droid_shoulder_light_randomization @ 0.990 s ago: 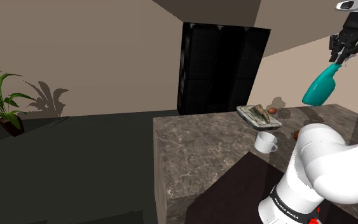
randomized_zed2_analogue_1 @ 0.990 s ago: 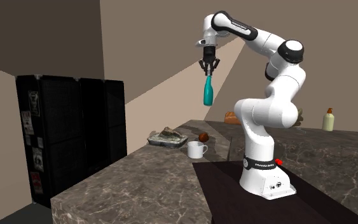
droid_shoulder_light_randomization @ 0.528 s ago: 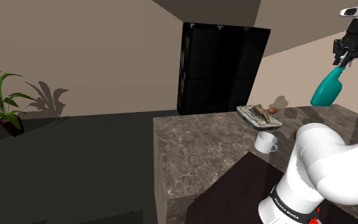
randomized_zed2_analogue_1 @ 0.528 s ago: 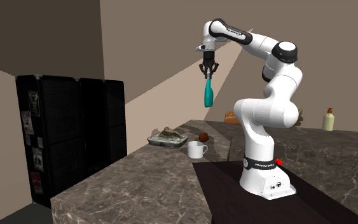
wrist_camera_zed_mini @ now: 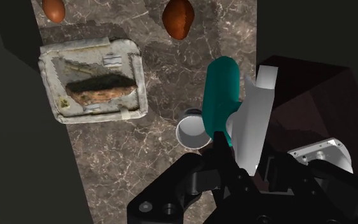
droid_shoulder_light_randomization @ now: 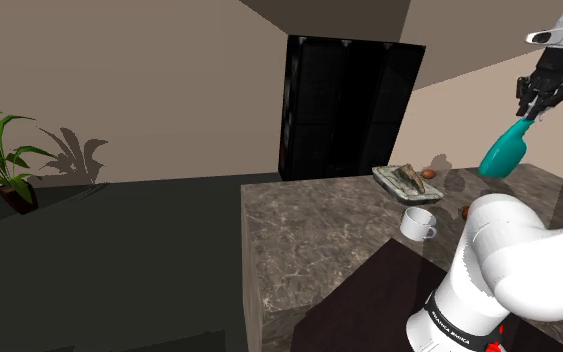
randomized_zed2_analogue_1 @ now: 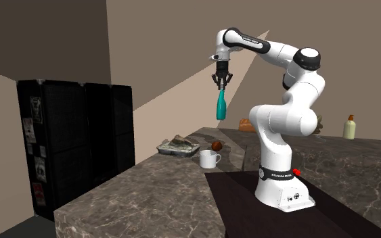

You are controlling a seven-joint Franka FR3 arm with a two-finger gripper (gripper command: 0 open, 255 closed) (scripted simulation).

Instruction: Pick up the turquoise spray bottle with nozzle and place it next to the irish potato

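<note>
Shoulder view: tool (droid_shoulder_light_randomization: 534, 110) pinched teal spray bottle (droid_shoulder_light_randomization: 501, 152) by its neck, hanging high above the desk (droid_shoulder_light_randomization: 304, 230). Potato (wrist_camera_zed_mini: 178, 19) sat near tray (wrist_camera_zed_mini: 138, 83) & mug (wrist_camera_zed_mini: 193, 130).

We see a counter (randomized_zed2_analogue_1: 148, 196) of dark brown marbled stone. On it lies a shallow grey tray (wrist_camera_zed_mini: 95, 79) with a brown lump inside. Near the tray, not touching it, a white mug (randomized_zed2_analogue_1: 209, 159) stands upright. A reddish-brown potato (wrist_camera_zed_mini: 178, 19) and a second brown piece (wrist_camera_zed_mini: 53, 9) lie near the tray, apart from each other. A dark stand holds the robot's base near the mug. A pale bottle (randomized_zed2_analogue_1: 349, 127) stands far at the second exterior view's right.
</note>
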